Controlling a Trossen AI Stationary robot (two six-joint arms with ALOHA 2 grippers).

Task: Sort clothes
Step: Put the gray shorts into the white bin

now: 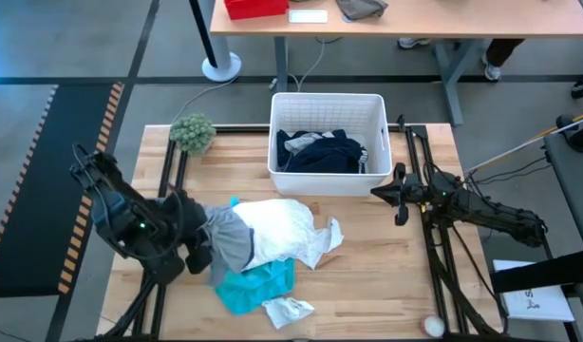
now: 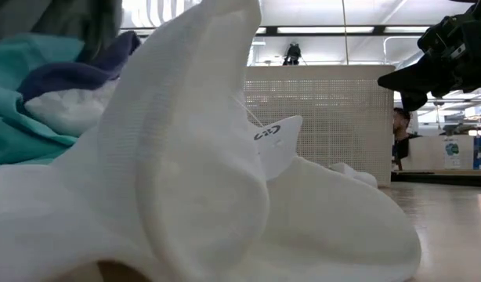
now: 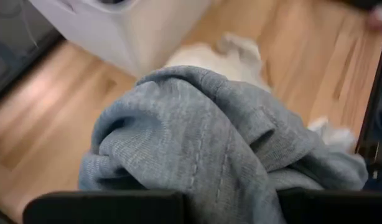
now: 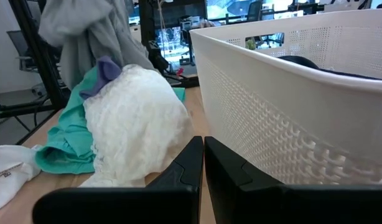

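Grey garment [image 3: 216, 137] fills the left wrist view, bunched and clamped in the left gripper [image 1: 198, 249] over the pile's left edge. Soft, limp, light; best held at a thick fold. Right gripper [image 4: 203, 163] pinched closed, empty, beside the white bin [image 1: 327, 142].

Grey garment [image 1: 233, 245], white garment [image 1: 284, 231], turquoise garment [image 1: 256, 287], navy clothes [image 1: 320, 152] in white bin [image 1: 327, 103]; green ball [image 1: 193, 132].

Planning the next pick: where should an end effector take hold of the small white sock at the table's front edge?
Grip the white sock at its raised, crumpled middle, coming straight down from above. It lies flat and alone on the table, just clear of the turquoise garment, so its sides offer little to pinch.
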